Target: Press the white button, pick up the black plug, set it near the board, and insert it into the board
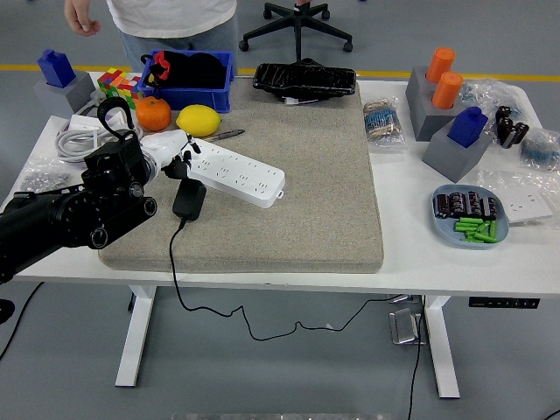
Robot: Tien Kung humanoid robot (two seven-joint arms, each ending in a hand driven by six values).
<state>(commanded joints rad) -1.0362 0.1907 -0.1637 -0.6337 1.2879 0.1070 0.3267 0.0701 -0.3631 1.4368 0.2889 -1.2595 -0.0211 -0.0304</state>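
As I read the head view from near to far, grey floor shows below the white surface (420,262), whose near edge crosses the lower half of the frame above two white legs. A black cable hangs from that edge and loops toward the floor. On the surface lies a beige mat (289,201). My left arm comes in from the left edge, and my left hand (171,150) sits at the left end of the white board (232,171); its fingers are bent down onto that end, clasping nothing, and I cannot tell whether a fingertip touches the white button. The black plug (189,199) lies on the mat just in front of the board, beside the hand, ungrasped. To the right, well apart, a blue dish (467,216) holds green and dark parts. Farther back stand an orange (153,113), a lemon (199,120), a blue bin (188,79), a black tray (304,80) and grey blocks with orange cylinders (443,77). Beyond the far edge a yellow floor line runs across, an office-chair base (297,24) stands, and a person (171,17) stands at top left.
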